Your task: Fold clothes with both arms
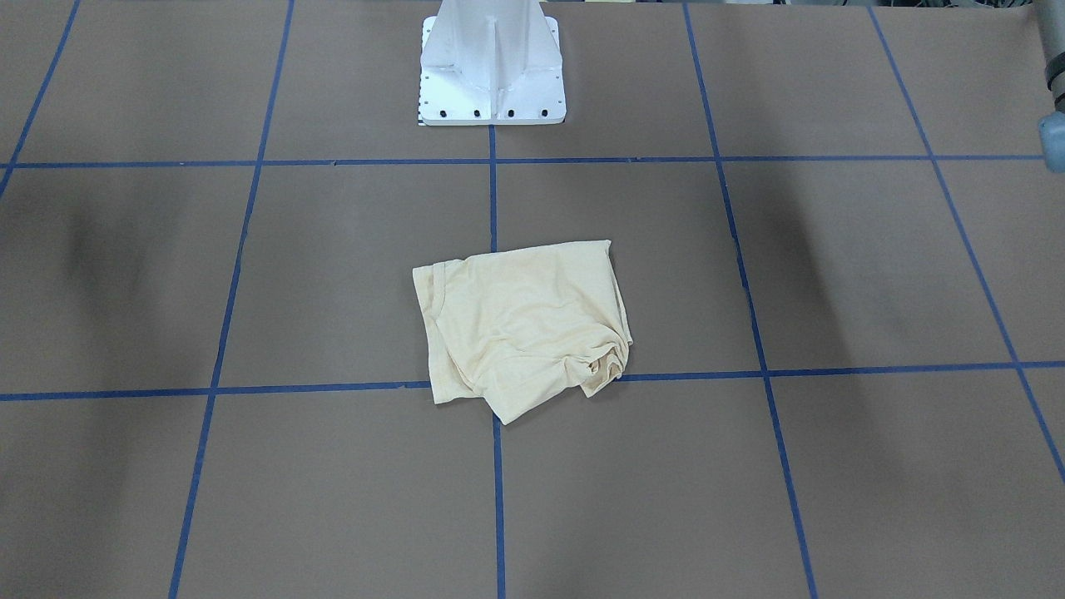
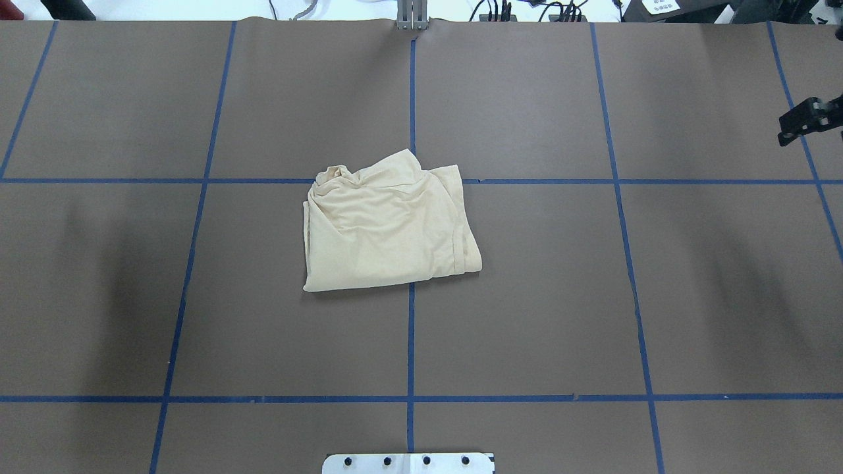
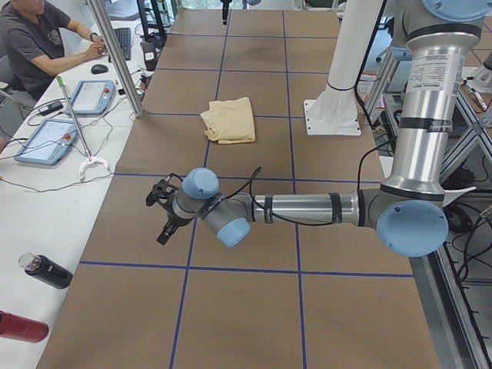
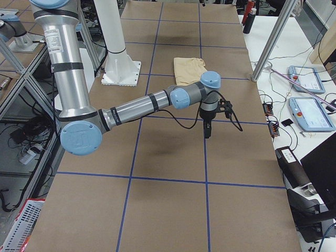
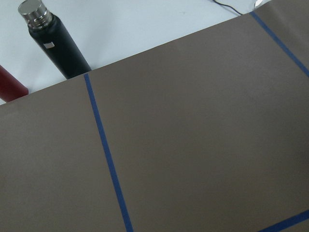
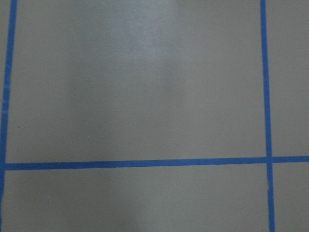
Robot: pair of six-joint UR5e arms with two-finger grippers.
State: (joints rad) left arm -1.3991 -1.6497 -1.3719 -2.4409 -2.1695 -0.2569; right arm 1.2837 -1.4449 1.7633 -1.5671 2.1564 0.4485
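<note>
From my station I judge the folding to be almost finished. The T-shirt (image 2: 385,230) lies on the desk (image 2: 593,296) as a compact packet of several layers. No sleeve sticks out, and the print is hidden inside.

Neither arm touches it. The right gripper (image 2: 787,131) hangs above the desk, and the shirt is well apart from it, on its left side. The left gripper (image 3: 165,227) also hangs in the air, and the shirt is well apart on its right side, so the packet lies between the two. This left gripper appears only in the side view, and its jaws are wide apart. The right one is cut by the edge of the overhead view, but its jaws are wide apart too. No cloth is in either of them.

The packet is nearly square. Its slightly longer axis seems to run from one gripper toward the other, a little turned against the tape lines. A stitched edge points toward the right gripper. The corner toward the left gripper, on the side far from the base, is bunched and wrinkled. What remains, I think, is only to flatten that corner.
</note>
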